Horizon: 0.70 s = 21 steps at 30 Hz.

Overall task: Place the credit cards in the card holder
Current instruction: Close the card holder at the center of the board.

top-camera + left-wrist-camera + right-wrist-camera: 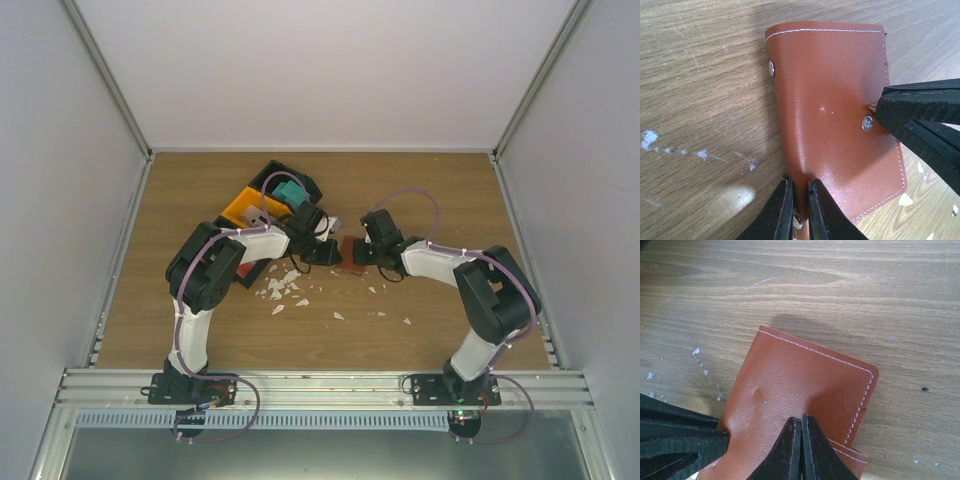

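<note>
While folded, one card holder [832, 100] between two grippers [799, 195] [801, 427].

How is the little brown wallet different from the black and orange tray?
The wallet is small, flat and reddish-brown; the tray is bigger, black and orange, with compartments. The wallet lies folded shut mid-table; the tray sits farther back on the left, with a teal card in it. Both rest on the wooden table.

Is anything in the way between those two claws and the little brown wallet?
Nothing visible. The left gripper pinches one edge of the card holder, and the right gripper, closed, touches another edge. It lies folded shut.
</note>
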### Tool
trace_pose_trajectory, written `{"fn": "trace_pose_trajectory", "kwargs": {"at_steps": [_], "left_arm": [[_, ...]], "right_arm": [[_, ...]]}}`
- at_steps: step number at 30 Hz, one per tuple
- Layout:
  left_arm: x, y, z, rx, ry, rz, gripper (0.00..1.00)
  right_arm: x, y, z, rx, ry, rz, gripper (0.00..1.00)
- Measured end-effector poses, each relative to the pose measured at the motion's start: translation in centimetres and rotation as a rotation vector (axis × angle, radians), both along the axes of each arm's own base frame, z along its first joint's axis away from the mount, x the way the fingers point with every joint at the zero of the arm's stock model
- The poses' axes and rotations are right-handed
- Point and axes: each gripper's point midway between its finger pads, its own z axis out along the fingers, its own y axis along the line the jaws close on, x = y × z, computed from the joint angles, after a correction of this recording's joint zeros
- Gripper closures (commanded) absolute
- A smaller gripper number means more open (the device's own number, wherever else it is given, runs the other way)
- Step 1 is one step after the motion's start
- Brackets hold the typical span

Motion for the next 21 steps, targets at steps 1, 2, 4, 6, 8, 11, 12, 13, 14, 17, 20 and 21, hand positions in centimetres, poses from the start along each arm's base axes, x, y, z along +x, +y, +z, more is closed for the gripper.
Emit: {"fn": "trace_pose_trajectory", "kwargs": {"at_steps": [1, 2, 4, 6, 8, 11, 12, 13, 14, 17, 20, 21], "left_arm": [[0.00, -0.01, -0.01, 0.000, 0.001, 0.000, 0.89], [-0.01, -0.01, -0.01, -0.001, 0.001, 0.000, 0.89], [-0.01, -0.01, -0.01, -0.001, 0.002, 0.001, 0.89], [-0.01, -0.01, -0.01, -0.001, 0.002, 0.001, 0.89], [-0.02, -0.01, -0.01, -0.001, 0.002, 0.001, 0.89], [-0.02, -0.01, -0.01, -0.001, 0.002, 0.001, 0.89], [-0.02, -0.01, -0.01, -0.001, 0.002, 0.001, 0.90], [-0.01, -0.01, -0.01, -0.001, 0.002, 0.001, 0.89], [-0.02, -0.01, -0.01, -0.001, 0.002, 0.001, 0.89], [-0.01, -0.01, -0.01, -0.001, 0.002, 0.001, 0.89], [-0.02, -0.01, -0.03, -0.001, 0.003, 0.001, 0.89], [-0.02, -0.01, -0.04, -0.001, 0.003, 0.001, 0.89]], "right_arm": [[0.03, 0.04, -0.01, -0.004, -0.004, 0.000, 1.00], [0.05, 0.08, -0.06, -0.009, -0.007, -0.001, 1.00], [0.12, 0.28, -0.14, -0.018, -0.017, -0.001, 1.00], [0.26, 0.39, -0.13, -0.024, -0.029, -0.003, 1.00], [0.31, 0.45, -0.11, -0.026, -0.034, -0.004, 1.00], [0.43, 0.56, -0.09, -0.024, -0.041, -0.004, 1.00], [0.46, 0.58, -0.08, -0.024, -0.042, -0.004, 0.99], [0.50, 0.61, -0.09, -0.023, -0.043, -0.004, 0.99], [0.53, 0.65, -0.07, -0.021, -0.045, -0.003, 0.99], [0.52, 0.70, -0.12, -0.019, -0.043, -0.001, 0.99], [0.51, 0.67, -0.13, -0.020, -0.042, -0.002, 1.00], [0.51, 0.67, -0.13, -0.020, -0.042, -0.002, 0.99]]}}
